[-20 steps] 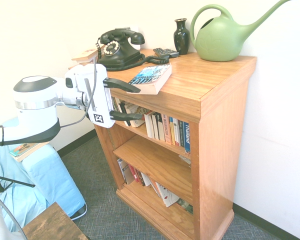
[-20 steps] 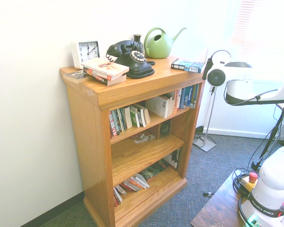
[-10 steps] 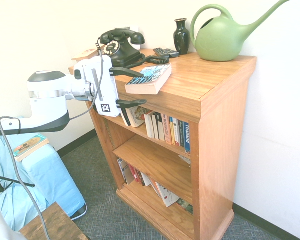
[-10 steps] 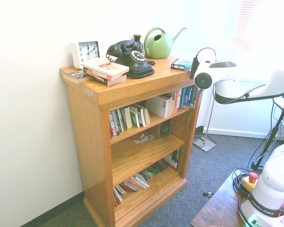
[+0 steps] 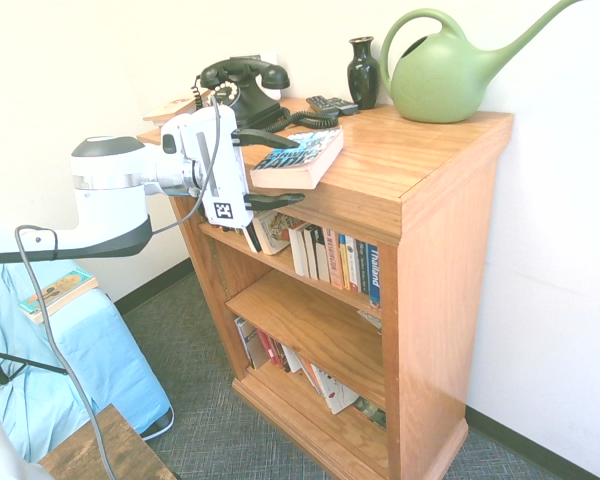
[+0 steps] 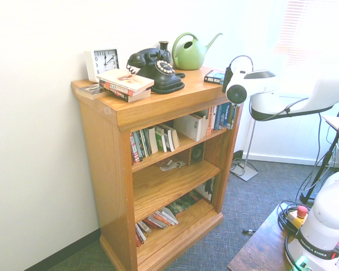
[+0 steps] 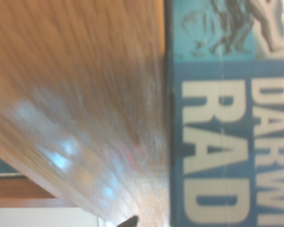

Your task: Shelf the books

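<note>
A thick blue-and-black book [image 5: 302, 157] with white lettering lies flat on top of the oak shelf [image 5: 430, 150], its corner overhanging the front edge. My gripper [image 5: 298, 170] is open at that corner. One finger is above the cover and the other is lower, in front of the shelf's thick top edge. In the second exterior view the same book [image 6: 214, 77] lies just behind the wrist. The wrist view shows its blue spine [image 7: 217, 142] against the wood top [image 7: 75, 104]. Two more books [image 6: 126, 83] are stacked at the top's other end.
On the shelf top stand a black dial telephone [image 5: 242, 95], a dark vase [image 5: 363, 72], a green watering can [image 5: 445, 75] and a white clock [image 6: 104, 61]. Rows of books [image 5: 335, 260] fill the upper tier, and others lean in the bottom tier. A blue-draped seat [image 5: 70, 370] stands beside the arm.
The gripper has risen and moved in toward the shelf, from below the top edge to straddling the book's overhanging corner. Its fingers stayed open and the book has not moved.
</note>
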